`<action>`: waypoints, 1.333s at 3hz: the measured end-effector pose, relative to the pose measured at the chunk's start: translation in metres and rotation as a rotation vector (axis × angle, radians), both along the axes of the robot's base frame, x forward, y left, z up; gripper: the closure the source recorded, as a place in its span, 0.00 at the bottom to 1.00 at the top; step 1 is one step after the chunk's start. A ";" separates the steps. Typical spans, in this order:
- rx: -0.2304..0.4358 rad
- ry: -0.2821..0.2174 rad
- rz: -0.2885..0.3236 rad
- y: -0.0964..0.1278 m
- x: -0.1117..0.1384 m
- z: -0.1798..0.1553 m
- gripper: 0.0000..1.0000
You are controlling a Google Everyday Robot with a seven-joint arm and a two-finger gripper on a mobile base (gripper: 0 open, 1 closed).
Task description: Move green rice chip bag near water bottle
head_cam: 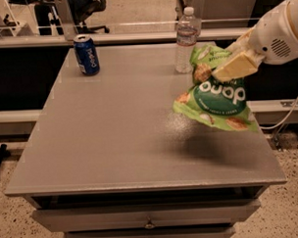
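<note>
The green rice chip bag hangs upside down in the air above the right side of the grey table, with its "dang" circle facing me. My gripper is shut on the bag's upper edge, with one cream finger lying across it. The water bottle stands upright near the table's back edge, just left of and behind the bag's top. There is a small gap between the bag and the bottle.
A blue soda can stands at the back left of the table. The table has drawers below its front edge. A cable hangs to the right of the table.
</note>
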State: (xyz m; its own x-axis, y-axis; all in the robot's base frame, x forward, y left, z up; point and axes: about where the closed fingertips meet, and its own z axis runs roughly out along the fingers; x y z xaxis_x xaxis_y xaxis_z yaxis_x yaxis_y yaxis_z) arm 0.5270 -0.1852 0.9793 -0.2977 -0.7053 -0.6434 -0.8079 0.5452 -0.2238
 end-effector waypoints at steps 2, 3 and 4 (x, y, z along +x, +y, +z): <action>0.056 -0.103 -0.180 -0.058 0.106 -0.016 1.00; 0.064 -0.133 -0.262 -0.076 0.134 -0.025 1.00; 0.101 -0.143 -0.323 -0.082 0.147 -0.035 1.00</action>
State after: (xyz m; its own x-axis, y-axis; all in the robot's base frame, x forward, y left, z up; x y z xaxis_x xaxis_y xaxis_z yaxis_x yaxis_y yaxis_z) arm 0.6742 -0.2673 0.9445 -0.3963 -0.5207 -0.7562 -0.5551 0.7920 -0.2544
